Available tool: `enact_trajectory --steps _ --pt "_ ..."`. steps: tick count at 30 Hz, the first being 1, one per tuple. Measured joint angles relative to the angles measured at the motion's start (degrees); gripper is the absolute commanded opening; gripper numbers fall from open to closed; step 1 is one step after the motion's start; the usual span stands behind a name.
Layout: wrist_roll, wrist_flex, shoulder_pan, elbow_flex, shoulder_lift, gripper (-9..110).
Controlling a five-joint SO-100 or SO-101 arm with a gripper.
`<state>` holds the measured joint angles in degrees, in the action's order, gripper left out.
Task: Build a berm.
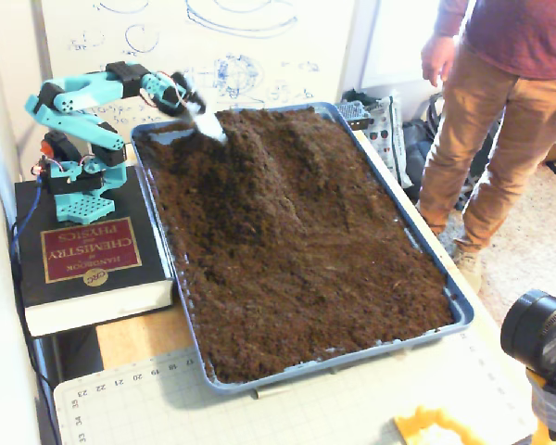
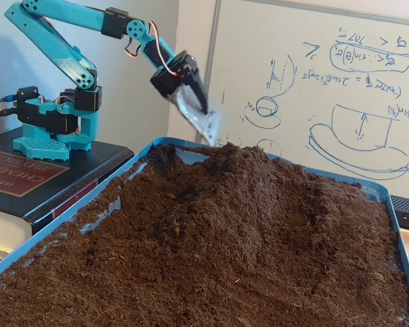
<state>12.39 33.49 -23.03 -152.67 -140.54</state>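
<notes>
Our end effector hangs above the berm; we can't tell its opening. We should scoop gently.

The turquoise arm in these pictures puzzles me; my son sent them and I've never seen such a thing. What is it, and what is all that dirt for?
It is a small robot arm, bolted down on a thick book. Both pictures show the same moment from two fixed cameras: one looks down from the front of the table, the other sits low beside the tray. The blue tray is full of loose brown soil. The arm is heaping it into a ridge, the berm, at the tray's far end. At its tip, where the gripper is, there is a shiny scoop-like blade, lifted just clear of the ridge top. Whether the fingers clamp it cannot be seen. A person stands beside the table.
</notes>
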Motion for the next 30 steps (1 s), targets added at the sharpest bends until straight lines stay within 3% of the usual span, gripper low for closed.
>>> enact_trajectory --steps 7,18,30 --pt "0.0 8.8 -0.5 -5.1 -0.1 0" --pt "0.5 9.8 -6.8 -13.8 4.3 0" --pt "0.5 -9.3 -8.1 -14.9 16.0 0"
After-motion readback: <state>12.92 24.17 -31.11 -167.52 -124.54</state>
